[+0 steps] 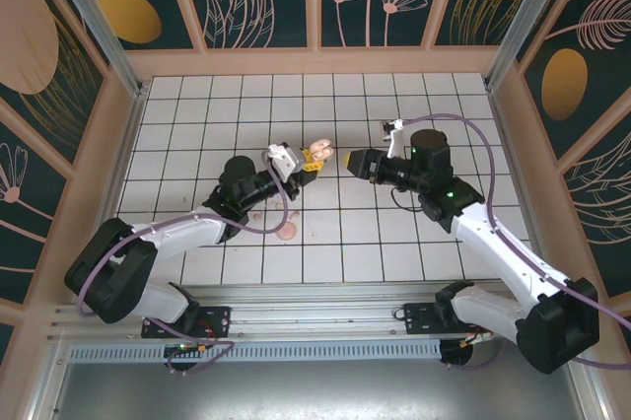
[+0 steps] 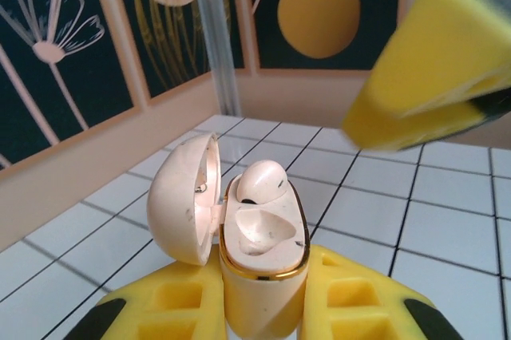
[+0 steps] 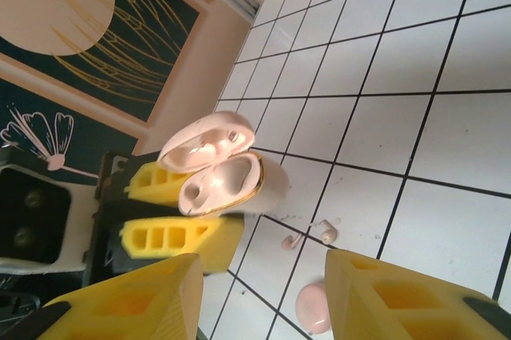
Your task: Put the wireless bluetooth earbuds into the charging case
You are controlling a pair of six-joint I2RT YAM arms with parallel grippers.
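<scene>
My left gripper (image 2: pixel 263 288) is pinched tight on the charging case (image 2: pixel 263 232), lid swung open. A pale rounded piece sits in the far socket; the near socket is bare. My right gripper (image 3: pixel 265 258) is spread, with nothing between the fingers, facing the case. Two tiny pink slivers lie on the bench (image 3: pixel 447 164), below the case and touching neither gripper. A round pink disc (image 3: pixel 313 308) lies near them.

Bright, even light from above washes the white tiled floor (image 1: pixel 394 233), with only soft shadows. In the left wrist view the charging case (image 2: pixel 263 244) is sharp, its gold rim glinting, while the right gripper's yellow fingers (image 2: pixel 431 53), upper right, are blurred, probably too near the lens.
</scene>
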